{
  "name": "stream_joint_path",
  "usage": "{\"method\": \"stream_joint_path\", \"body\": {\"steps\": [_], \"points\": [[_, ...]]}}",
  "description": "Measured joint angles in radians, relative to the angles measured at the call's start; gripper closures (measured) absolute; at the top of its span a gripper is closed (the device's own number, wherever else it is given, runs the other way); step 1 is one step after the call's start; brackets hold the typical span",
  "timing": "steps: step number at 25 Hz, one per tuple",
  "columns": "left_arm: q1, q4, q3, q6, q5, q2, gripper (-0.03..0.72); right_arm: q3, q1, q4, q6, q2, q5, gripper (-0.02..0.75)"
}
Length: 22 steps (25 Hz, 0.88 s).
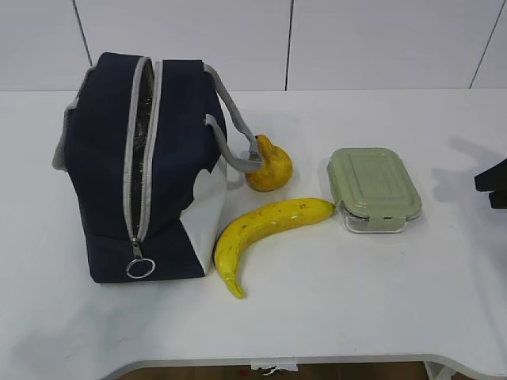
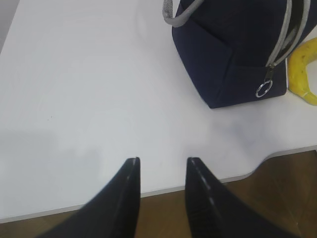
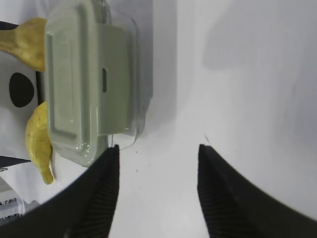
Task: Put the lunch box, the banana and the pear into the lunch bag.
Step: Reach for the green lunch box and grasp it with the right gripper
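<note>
Lunch bag (image 1: 142, 166): navy fabric, boxy, standing on the left of the white bench (image 1: 356, 309). Its grey zipper (image 1: 136, 158) is parted along the top and near face, showing silver lining in the gap; the ring pull (image 1: 139, 268) hangs low on the near face. Grey strap handles (image 1: 234, 127) drape to the right, and a white panel shows on the lower right side.

Pear (image 1: 268, 166): yellow-orange, narrow top, just right of the bag, with one strap handle lying against it.

Banana (image 1: 265, 233): bright yellow, speckled, lying curved on the bench in front of the pear. Its stem end points near, close to the bag's white corner; its other tip reaches the lunch box.

Lunch box (image 1: 373, 190): clear container with a sage-green lid, closed, flat on the bench at the right.

My left hand (image 2: 162, 171): fingers apart, holding nothing, hovering over bare bench near the front edge, well left of the bag.

My right hand (image 3: 157, 153): fingers apart, holding nothing, over the bench just beside the lunch box, not touching it. In the exterior view only a dark part of that arm shows at the right edge.
</note>
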<state>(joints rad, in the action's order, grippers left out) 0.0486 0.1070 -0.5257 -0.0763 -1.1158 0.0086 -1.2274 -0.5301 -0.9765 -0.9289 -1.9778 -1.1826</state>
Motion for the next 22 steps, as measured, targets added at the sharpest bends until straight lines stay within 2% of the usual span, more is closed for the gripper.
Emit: {"method": "stream_joint_path", "body": {"steps": [2, 5, 6, 9, 14, 22], "points": [[0.000, 0.000, 0.000, 0.000, 0.000, 0.000, 0.449, 0.000, 0.000, -0.005, 0.005, 0.000, 0.000, 0.306], [0.000, 0.000, 0.000, 0.000, 0.000, 0.000, 0.449, -0.002, 0.004, -0.011, 0.011, -0.009, 0.000, 0.137], [0.000, 0.000, 0.000, 0.000, 0.000, 0.000, 0.449, -0.002, 0.009, -0.011, 0.011, -0.014, 0.000, 0.115], [0.000, 0.000, 0.000, 0.000, 0.002, 0.000, 0.449, -0.002, 0.027, -0.033, -0.003, -0.038, 0.000, 0.121], [0.000, 0.000, 0.000, 0.000, 0.002, 0.000, 0.449, -0.006, 0.042, -0.150, -0.101, -0.058, 0.001, 0.152], [0.000, 0.000, 0.000, 0.000, 0.002, 0.000, 0.449, -0.070, 0.098, -0.181, -0.134, -0.111, 0.004, 0.157]]}}
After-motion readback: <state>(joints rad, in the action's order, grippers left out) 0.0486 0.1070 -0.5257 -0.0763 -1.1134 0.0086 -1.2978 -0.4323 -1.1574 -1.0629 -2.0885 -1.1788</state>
